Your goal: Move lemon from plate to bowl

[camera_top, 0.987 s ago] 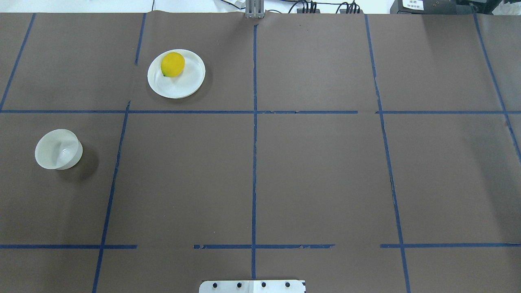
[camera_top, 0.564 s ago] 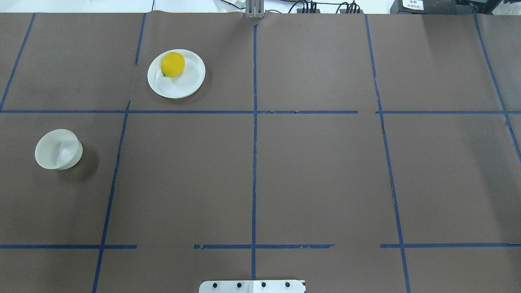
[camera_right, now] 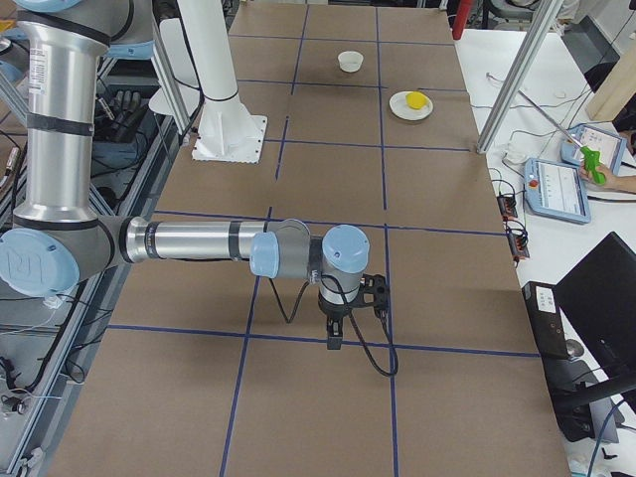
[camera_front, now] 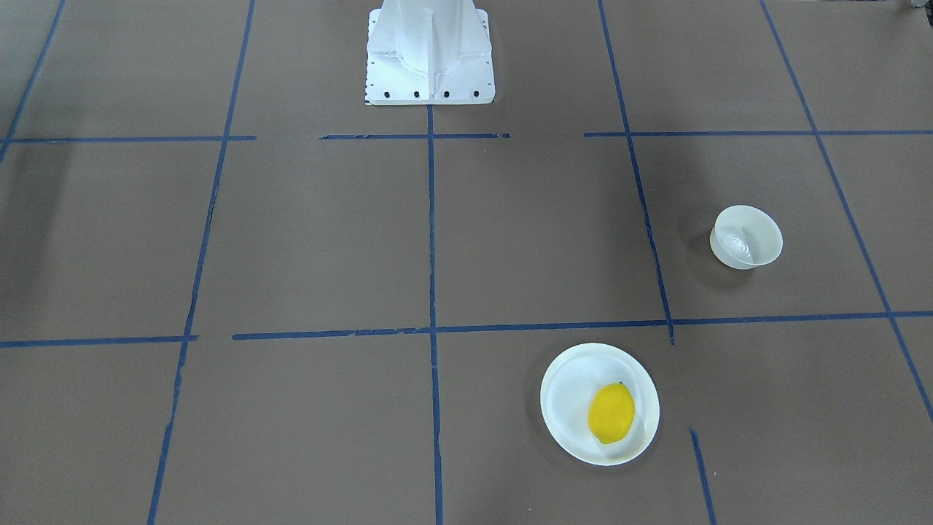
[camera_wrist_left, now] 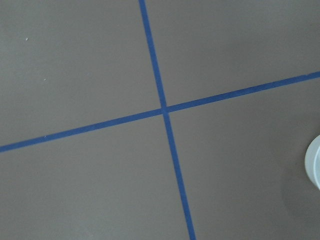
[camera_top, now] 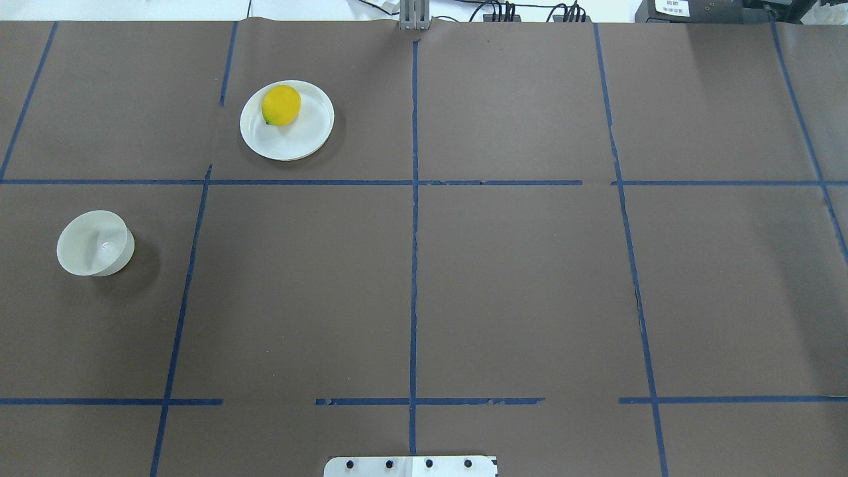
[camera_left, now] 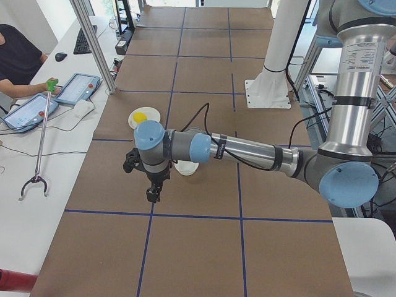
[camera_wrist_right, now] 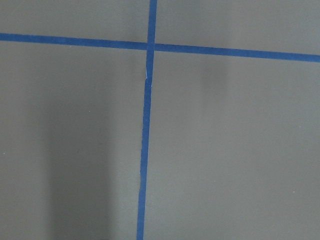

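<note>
The yellow lemon lies on the white plate at the far left-centre of the table; both also show in the front view, lemon on plate. The small white bowl stands empty nearer, to the left, also in the front view; its edge shows in the left wrist view. My left gripper shows only in the left side view, my right gripper only in the right side view. Both hang above bare table, and I cannot tell whether they are open or shut.
The robot base stands at the table's near edge. Blue tape lines divide the brown table cover. An operator's tablets and a grabber tool lie on the side desk.
</note>
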Robot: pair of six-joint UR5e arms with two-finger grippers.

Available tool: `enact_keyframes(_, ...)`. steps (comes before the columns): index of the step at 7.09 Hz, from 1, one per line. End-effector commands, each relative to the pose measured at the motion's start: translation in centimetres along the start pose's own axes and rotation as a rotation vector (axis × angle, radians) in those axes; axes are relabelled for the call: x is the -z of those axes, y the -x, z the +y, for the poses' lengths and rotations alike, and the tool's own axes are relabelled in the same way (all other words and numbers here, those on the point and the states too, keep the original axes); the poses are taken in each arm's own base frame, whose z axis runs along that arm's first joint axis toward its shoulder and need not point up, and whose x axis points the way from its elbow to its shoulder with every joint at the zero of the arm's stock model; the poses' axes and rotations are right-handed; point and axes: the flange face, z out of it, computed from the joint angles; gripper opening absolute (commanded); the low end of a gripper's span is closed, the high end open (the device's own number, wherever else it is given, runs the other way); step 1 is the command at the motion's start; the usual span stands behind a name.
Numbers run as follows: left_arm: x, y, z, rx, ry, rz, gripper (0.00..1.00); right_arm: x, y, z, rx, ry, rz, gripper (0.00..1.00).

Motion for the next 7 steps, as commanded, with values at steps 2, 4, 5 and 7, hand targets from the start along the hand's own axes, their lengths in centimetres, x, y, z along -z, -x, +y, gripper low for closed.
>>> enact_keyframes(2,-1.0,-15.8,-8.1,-0.039,-0.027,0.026,1.00,0.0,0.0,0.0,0.000,0.000,0.000,1.00)
enact_keyframes(4,-4.1,-27.1,-13.9,-0.001,0.008,0.063,1.00,0.0,0.0,0.0,0.000,0.000,0.000,1.00)
enact_keyframes(5,-4.9,-30.6,-17.8,0.061,0.019,0.077,1.00,0.0,0.0,0.0,0.000,0.000,0.000,1.00)
enact_keyframes(7,-7.1,-34.1,-26.1,0.134,0.016,0.092,1.00,0.1,0.0,-0.1,0.001,-0.001,0.000,1.00)
